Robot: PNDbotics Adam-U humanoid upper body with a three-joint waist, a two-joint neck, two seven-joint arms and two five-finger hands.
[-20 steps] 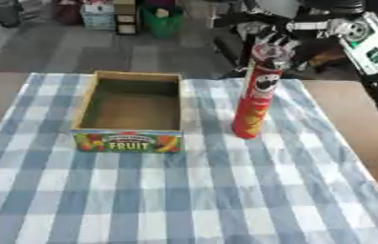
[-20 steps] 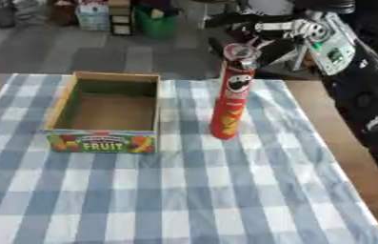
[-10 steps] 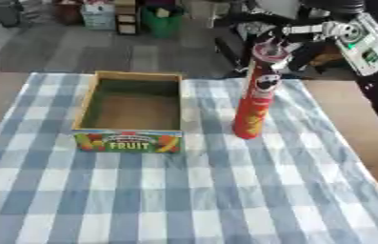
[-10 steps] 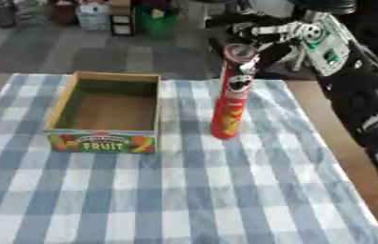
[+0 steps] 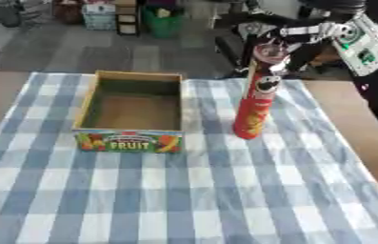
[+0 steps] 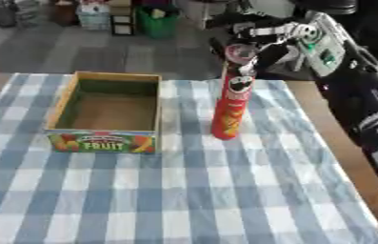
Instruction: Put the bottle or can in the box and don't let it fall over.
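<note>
A tall red chip can [image 5: 254, 109] with a clear lid stands upright on the blue-and-white checked cloth [image 5: 192, 190], just right of the box. The cardboard box [image 5: 129, 142] has a "FRUIT" label on its front wall, is open at the top and holds nothing. My right hand [image 6: 285, 37] comes in from the upper right at the height of the can's lid. Its fingers [image 6: 257, 31] are spread and reach past the lid on the far side, with a dark one hanging beside the can's top. I cannot tell whether they touch it. The left hand does not show.
Bare wooden table [image 5: 354, 124] runs along the right of the cloth. My black right arm [image 6: 367, 109] fills the right edge of the right eye view. Beyond the far table edge stand a green bin [image 5: 165, 19] and dark furniture on a grey floor.
The right hand has edged a little closer to the can's top. Can and box stand where they were.
</note>
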